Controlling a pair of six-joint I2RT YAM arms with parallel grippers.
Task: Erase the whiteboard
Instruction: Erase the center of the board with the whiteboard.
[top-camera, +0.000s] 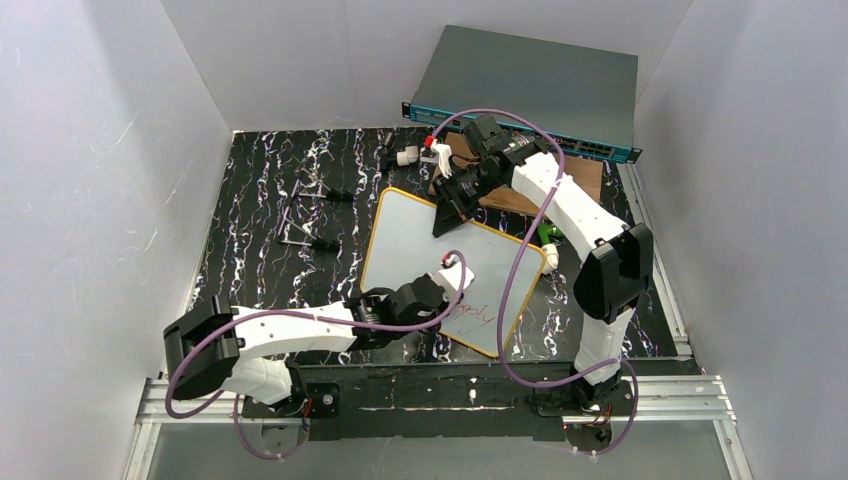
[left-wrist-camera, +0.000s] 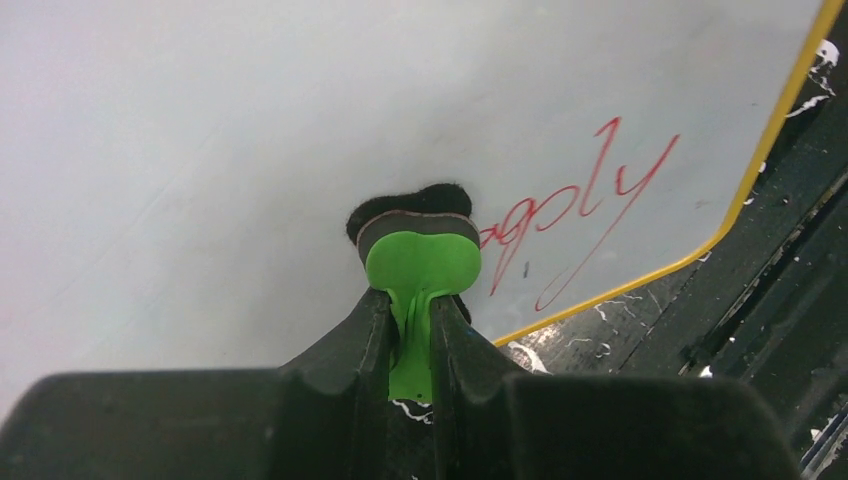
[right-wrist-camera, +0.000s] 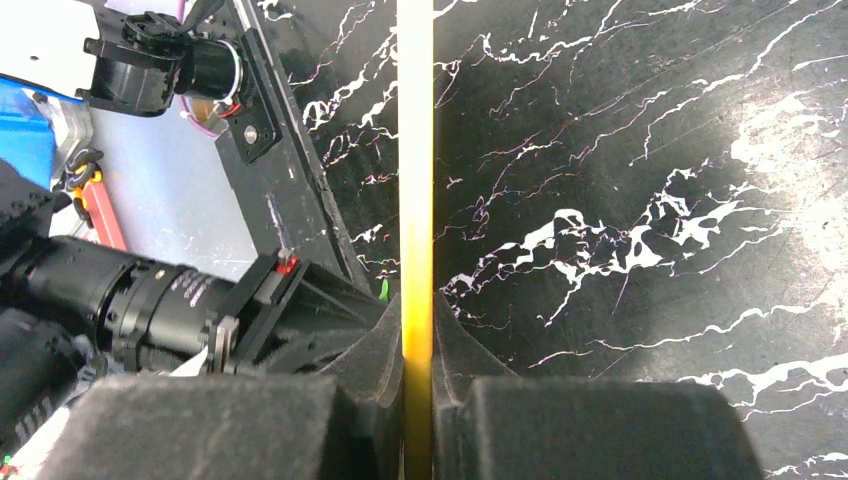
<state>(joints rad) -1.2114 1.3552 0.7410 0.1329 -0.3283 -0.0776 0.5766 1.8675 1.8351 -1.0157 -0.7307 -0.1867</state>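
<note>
The whiteboard (top-camera: 415, 240), white with a yellow-orange rim, lies slanted across the middle of the black marbled table. Red handwriting (top-camera: 480, 318) sits near its near right corner. My left gripper (top-camera: 452, 272) is shut on the stem of a green eraser (left-wrist-camera: 422, 260). The eraser's black felt pad presses on the board just left of the red handwriting (left-wrist-camera: 590, 195). My right gripper (top-camera: 447, 207) is shut on the board's far edge. In the right wrist view the yellow rim (right-wrist-camera: 417, 150) runs straight up from between the right gripper's (right-wrist-camera: 417, 325) fingers.
A grey network switch (top-camera: 530, 90) leans at the back. A brown wooden board (top-camera: 590, 180) lies under the right arm. Metal clips (top-camera: 305, 215) rest left of the whiteboard, small white parts (top-camera: 408, 156) at the back, a green item (top-camera: 548, 235) by the board's right edge.
</note>
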